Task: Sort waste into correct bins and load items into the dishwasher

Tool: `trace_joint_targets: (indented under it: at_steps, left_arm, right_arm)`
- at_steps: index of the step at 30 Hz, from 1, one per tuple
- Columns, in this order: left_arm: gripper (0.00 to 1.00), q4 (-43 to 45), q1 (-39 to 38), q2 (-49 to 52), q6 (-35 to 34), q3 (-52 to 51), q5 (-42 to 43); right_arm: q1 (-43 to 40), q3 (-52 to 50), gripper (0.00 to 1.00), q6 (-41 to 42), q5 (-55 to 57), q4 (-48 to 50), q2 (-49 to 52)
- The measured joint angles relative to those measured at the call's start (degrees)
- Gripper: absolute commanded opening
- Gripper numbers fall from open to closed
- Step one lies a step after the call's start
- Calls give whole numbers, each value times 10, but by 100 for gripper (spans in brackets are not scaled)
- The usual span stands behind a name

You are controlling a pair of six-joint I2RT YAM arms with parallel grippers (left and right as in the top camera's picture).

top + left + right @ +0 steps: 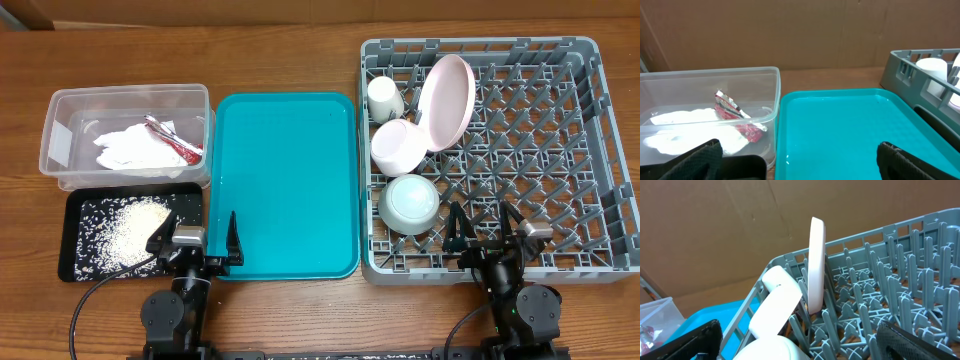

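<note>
Left gripper (197, 233) and right gripper (485, 226) both spread, empty, at bench's near edge; sorting looks done, so lift right clear of dish rack (598, 120) pegs.

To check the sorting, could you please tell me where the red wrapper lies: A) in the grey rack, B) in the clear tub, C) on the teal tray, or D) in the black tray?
B: the red wrapper lies on the white napkin inside the clear tub.
</note>
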Motion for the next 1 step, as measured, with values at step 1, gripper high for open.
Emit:
trace_joint_targets:
  at_steps: [1]
  left_arm:
    - [100, 0, 0, 0, 0, 0, 0]
  right_arm:
    - [0, 0, 100, 0, 0, 0, 0]
